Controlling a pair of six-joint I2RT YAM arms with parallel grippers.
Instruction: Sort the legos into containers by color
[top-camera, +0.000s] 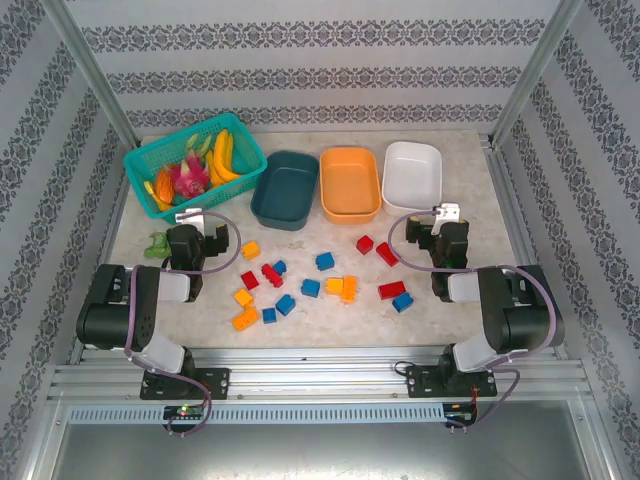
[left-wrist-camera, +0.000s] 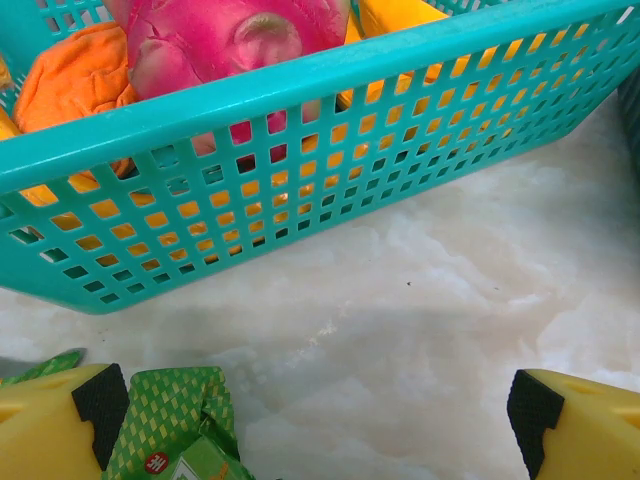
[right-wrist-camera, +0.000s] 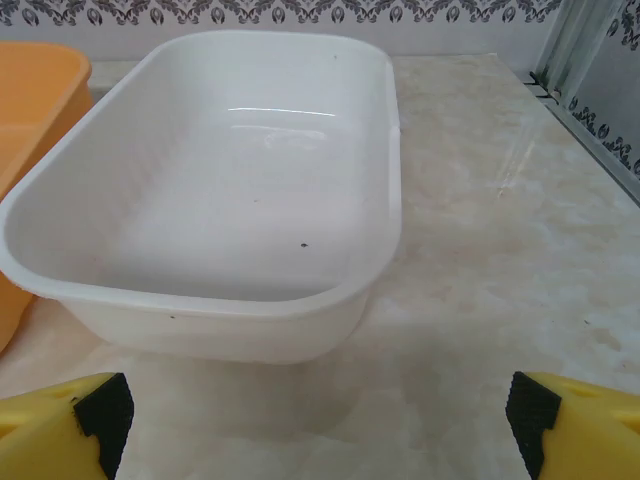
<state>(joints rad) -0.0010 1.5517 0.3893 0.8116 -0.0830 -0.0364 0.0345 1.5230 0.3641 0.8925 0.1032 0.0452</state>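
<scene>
Legos (top-camera: 325, 261) lie scattered on the table (top-camera: 330, 322) in front of the orange tub (top-camera: 350, 185), flanked by a teal tub (top-camera: 285, 190) and a white tub (top-camera: 411, 178) awaiting colours, while the left claw (left-wrist-camera: 320, 410) and right claw (right-wrist-camera: 320, 410) gape empty, seemingly ready to pick.

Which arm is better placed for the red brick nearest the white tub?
Right, probably: the right gripper, open, sits beside that red brick and the white tub; the left gripper is farther off.

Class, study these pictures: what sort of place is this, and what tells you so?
Probably a robotics lab test cell: two arms bolted to a rail at the table edge, metal frame posts with patterned backdrop walls, and staged sorting props, legos and tubs.
</scene>
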